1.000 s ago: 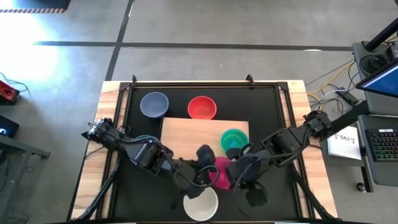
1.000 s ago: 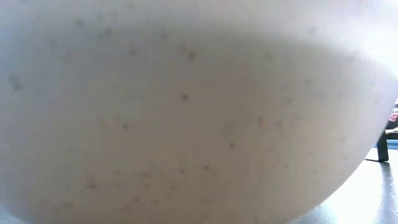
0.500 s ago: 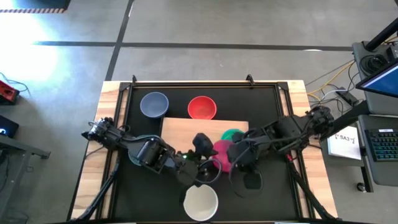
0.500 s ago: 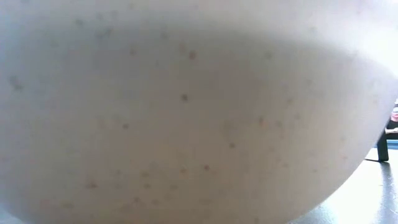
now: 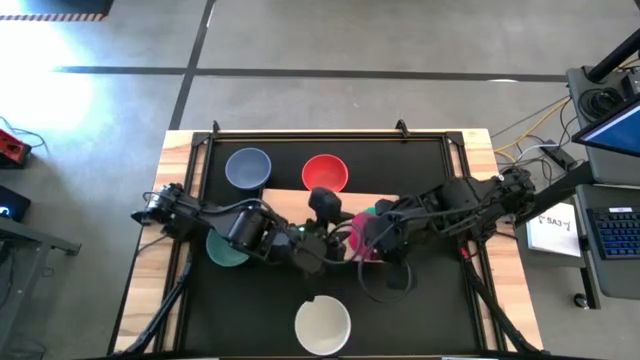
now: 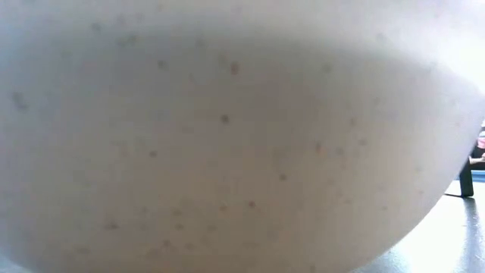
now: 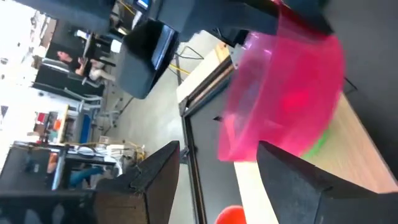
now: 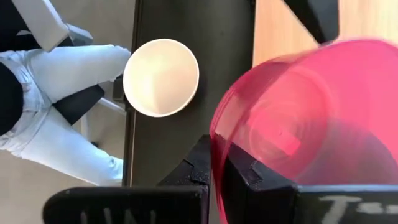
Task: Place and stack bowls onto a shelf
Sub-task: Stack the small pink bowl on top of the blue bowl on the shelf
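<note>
My right gripper [image 8: 216,160] is shut on a magenta bowl [image 5: 358,236], which hangs over the light-wood shelf [image 5: 290,205], right above a green bowl [image 5: 378,213] on the board. From the left, my left gripper [image 7: 217,168] stands open just short of the magenta bowl [image 7: 283,93]; whether a finger touches it I cannot tell. On the black tabletop rest a blue-grey bowl [image 5: 247,168], a red bowl [image 5: 325,172], a teal bowl [image 5: 225,250] and a cream-white bowl [image 5: 322,325]. My right gripper pinches the magenta bowl's rim [image 8: 219,134], one finger inside the bowl and one outside. The fingers slant down from the table's right side. The bowl is lifted clear of the shelf and tipped, its hollow facing the wrist camera.
The cream-white bowl [image 6: 227,136] sits right before the low camera and fills its view. A person sits just past the table's near edge [image 8: 56,118]. A desk with a keyboard [image 5: 612,230] stands right of the table. Bare board lies left of the green bowl.
My right gripper has carried the magenta bowl from the black top by the cream-white bowl toward the far edge, over the shelf and up to the green bowl. My left gripper has swung the same way beside it, uncovering the teal bowl.
</note>
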Robot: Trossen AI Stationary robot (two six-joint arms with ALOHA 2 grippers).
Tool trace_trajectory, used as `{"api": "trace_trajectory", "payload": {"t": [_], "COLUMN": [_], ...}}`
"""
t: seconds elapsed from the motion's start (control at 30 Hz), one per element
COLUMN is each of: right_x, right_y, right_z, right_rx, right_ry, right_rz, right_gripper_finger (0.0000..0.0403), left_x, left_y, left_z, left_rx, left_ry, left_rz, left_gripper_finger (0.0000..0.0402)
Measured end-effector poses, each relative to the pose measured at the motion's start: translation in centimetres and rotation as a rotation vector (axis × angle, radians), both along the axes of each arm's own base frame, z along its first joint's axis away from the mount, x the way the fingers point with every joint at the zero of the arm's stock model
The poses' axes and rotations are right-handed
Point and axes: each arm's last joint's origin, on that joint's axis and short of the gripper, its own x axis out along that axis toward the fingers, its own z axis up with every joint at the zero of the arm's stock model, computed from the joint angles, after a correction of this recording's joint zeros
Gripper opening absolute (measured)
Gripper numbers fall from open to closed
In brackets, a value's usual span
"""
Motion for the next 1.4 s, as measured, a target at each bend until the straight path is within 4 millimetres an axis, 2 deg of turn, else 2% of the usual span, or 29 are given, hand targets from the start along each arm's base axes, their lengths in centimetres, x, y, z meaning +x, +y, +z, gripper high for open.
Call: {"api": "trace_trajectory", "payload": {"t": [0.17,0.4,0.57,0.67,1.0,1.4], "right_x": [-0.1,-0.4,-0.8,-0.7,0.0,1.1], "right_y": [-0.1,-0.3,-0.7,-0.8,-1.0,-2.1], "right_z": [0.0,-0.2,-0.6,-1.1,-3.9,-7.6], "right_rx": [-0.001,-0.04,-0.126,-0.165,-0.274,-0.389], "right_ry": [0.0,0.044,0.078,0.088,0.176,0.266], "right_rz": [-0.001,-0.021,-0.074,-0.089,-0.096,-0.133], "right_gripper_finger": [0.0008,0.0008,0.0008,0.0008,0.0008,0.0009], "left_x": [0.1,-0.3,-0.7,-1.6,-7.2,-9.9], "left_y": [0.1,0.4,1.1,1.6,3.3,3.0], "left_z": [-0.1,-0.5,-0.3,-0.3,0.6,2.0], "left_rx": [-0.019,0.022,0.144,0.173,-0.108,-0.26], "left_ry": [0.007,0.044,-0.019,-0.021,-0.052,-0.034], "left_rz": [0.001,0.046,0.268,0.356,0.561,0.527], "left_gripper_finger": [0.0203,0.0232,0.025,0.0252,0.0252,0.0252]}}
